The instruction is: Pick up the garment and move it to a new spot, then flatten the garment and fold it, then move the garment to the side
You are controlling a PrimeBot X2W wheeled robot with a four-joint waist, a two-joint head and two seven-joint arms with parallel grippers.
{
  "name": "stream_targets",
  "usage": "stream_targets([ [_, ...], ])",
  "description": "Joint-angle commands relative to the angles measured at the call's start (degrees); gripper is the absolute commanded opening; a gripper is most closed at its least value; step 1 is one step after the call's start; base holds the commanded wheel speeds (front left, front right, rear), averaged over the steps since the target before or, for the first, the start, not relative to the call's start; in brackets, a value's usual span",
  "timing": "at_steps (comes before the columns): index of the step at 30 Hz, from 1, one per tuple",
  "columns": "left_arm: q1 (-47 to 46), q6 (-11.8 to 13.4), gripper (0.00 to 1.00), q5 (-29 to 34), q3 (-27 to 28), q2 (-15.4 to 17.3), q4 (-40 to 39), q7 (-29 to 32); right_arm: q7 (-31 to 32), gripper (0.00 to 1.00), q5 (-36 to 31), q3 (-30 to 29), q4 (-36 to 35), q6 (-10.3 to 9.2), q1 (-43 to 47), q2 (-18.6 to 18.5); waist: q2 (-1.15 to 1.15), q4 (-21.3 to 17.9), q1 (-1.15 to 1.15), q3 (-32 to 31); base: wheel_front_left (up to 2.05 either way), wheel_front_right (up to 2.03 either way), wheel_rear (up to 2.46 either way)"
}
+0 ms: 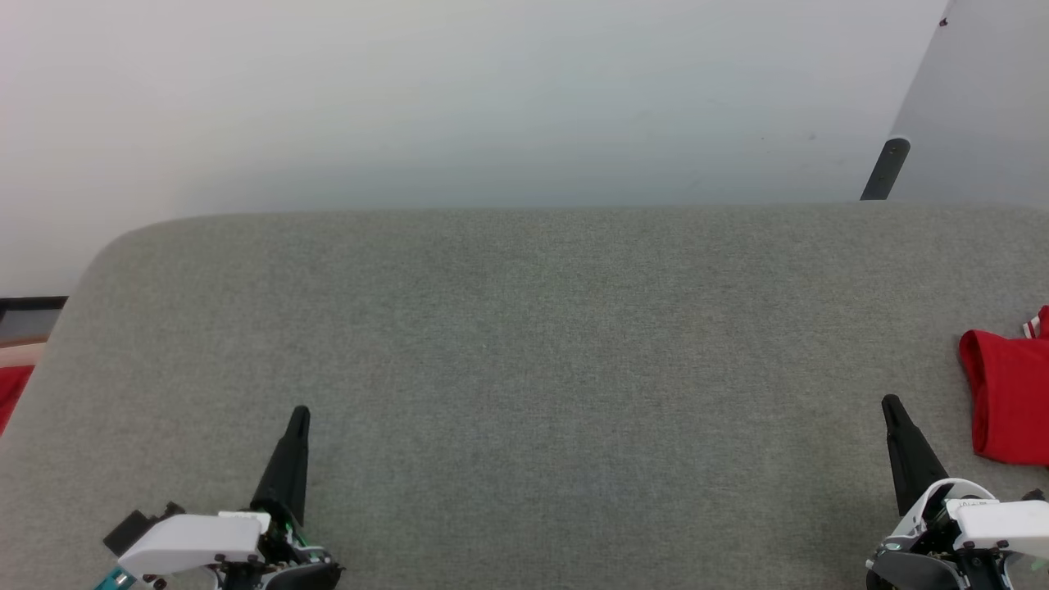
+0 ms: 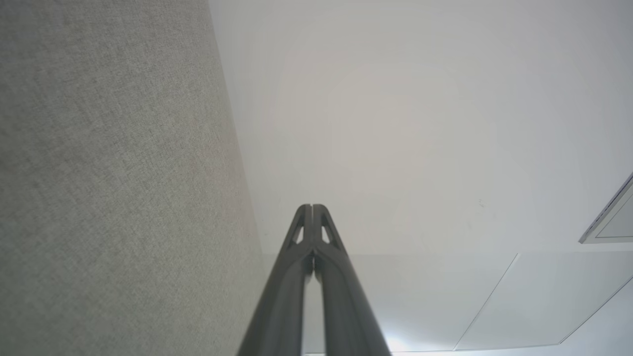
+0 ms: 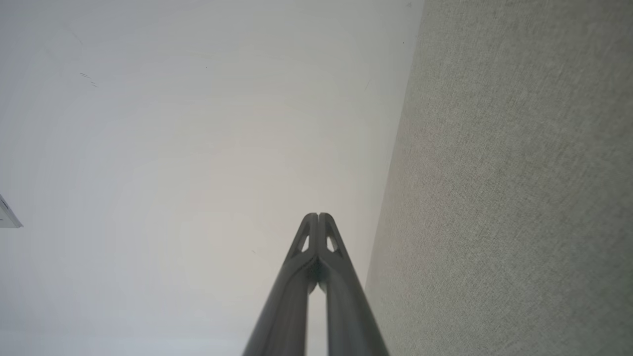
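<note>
A grey fabric surface is stretching out before a pale wall, and the red garment is lying at its far right, running out of the head view. The left gripper and right gripper are hovering with fingers pressed together, holding nothing. A reach there is probably risking a blind, shallow pinch that drags cloth over the edge. The red scrap at the left is inviting confusion.

Red garment (striped trim peeking out) lies at right edge.
</note>
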Motion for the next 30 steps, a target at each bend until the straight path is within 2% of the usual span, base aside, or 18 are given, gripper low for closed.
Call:
stream_targets([
  [1,-0.6,0.1,0.0,0.0,0.1,-0.1,0.1,0.0,0.2,0.0,-0.1,-0.2,0.0,-0.02,-0.1,0.0,0.0,0.0,0.0,0.0,0.0,0.0,0.0],
  [30,-0.6,0.1,0.0,0.1,0.2,-0.2,0.1,0.1,0.4,0.0,-0.3,-0.5,0.1,-0.02,-0.2,0.2,0.0,0.0,0.0,0.0,0.0,0.0,0.0],
])
